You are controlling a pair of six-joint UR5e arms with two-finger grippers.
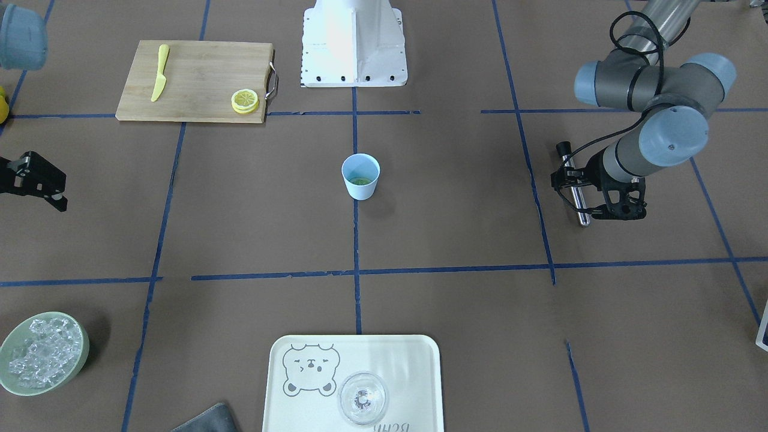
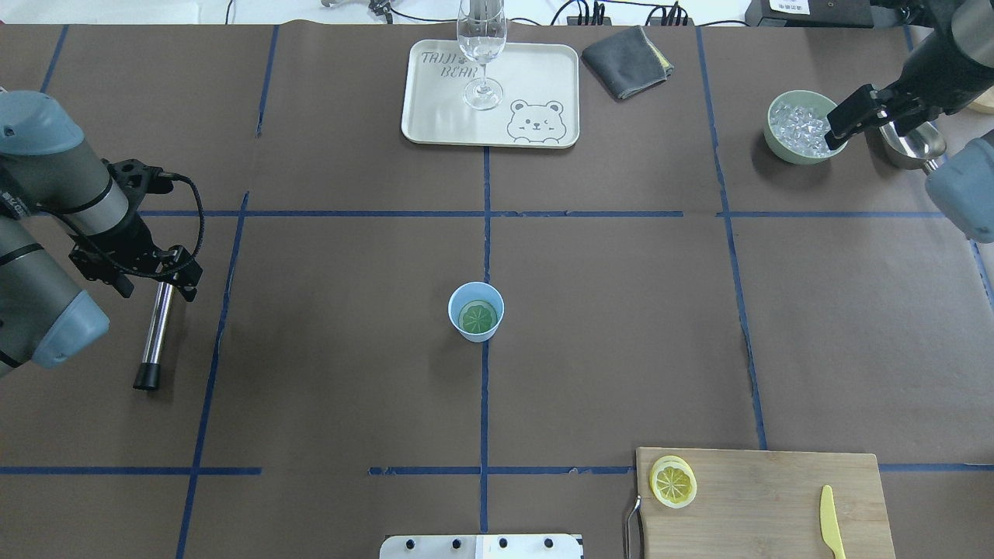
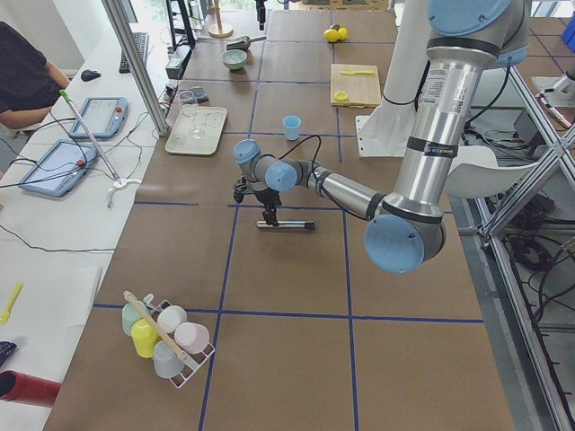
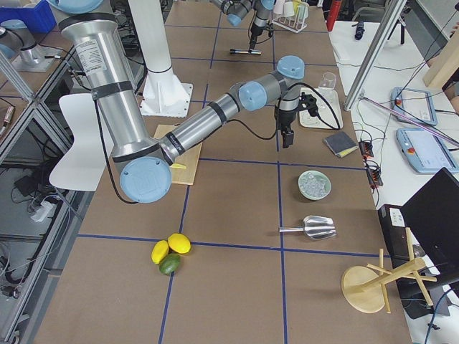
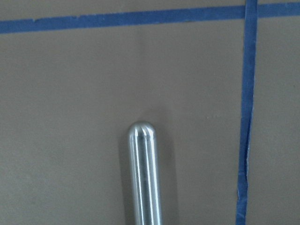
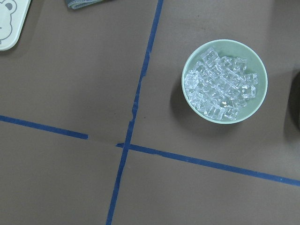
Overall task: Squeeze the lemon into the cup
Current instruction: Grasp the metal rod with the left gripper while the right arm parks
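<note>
Lemon [image 2: 672, 482] on brd [image 2: 776, 497], cup [image 2: 475, 311] apart.

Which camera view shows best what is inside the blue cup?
The overhead view: it looks into the cup and shows a round green slice on its bottom. The front-facing view shows only a greenish sliver. The left side view shows the cup tiny, its inside hidden. The wrist views miss it.

We see the cup [image 1: 360, 176] mid-frame from behind the robot [image 1: 354, 42] and from opposite; the left-end camera sees it far off; wrist cameras look down closely either side.
</note>
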